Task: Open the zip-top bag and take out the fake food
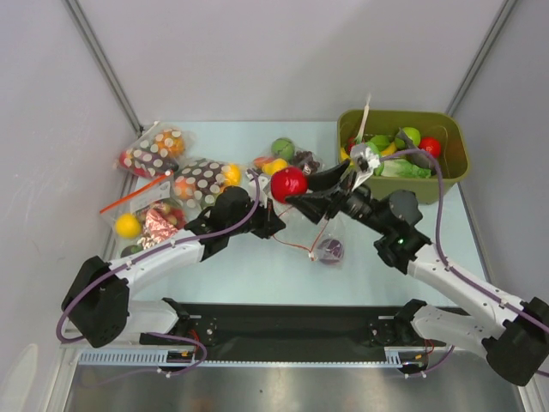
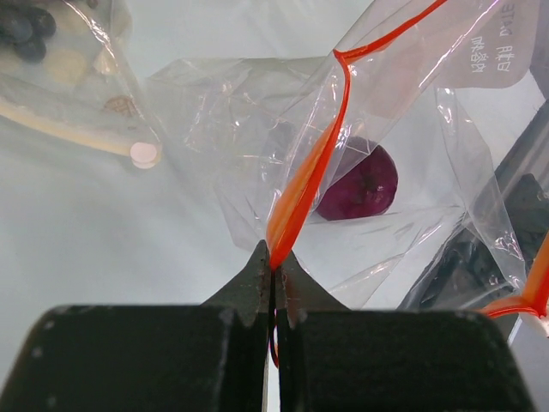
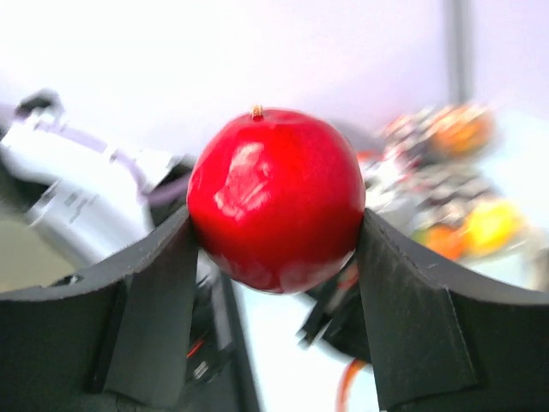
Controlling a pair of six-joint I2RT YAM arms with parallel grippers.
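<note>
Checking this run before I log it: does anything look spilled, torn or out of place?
Nothing stands out. The right gripper holds the red ball squarely. The left gripper pinches the bag by its red zip strip, with the purple piece inside. No tear or spill shows.
</note>
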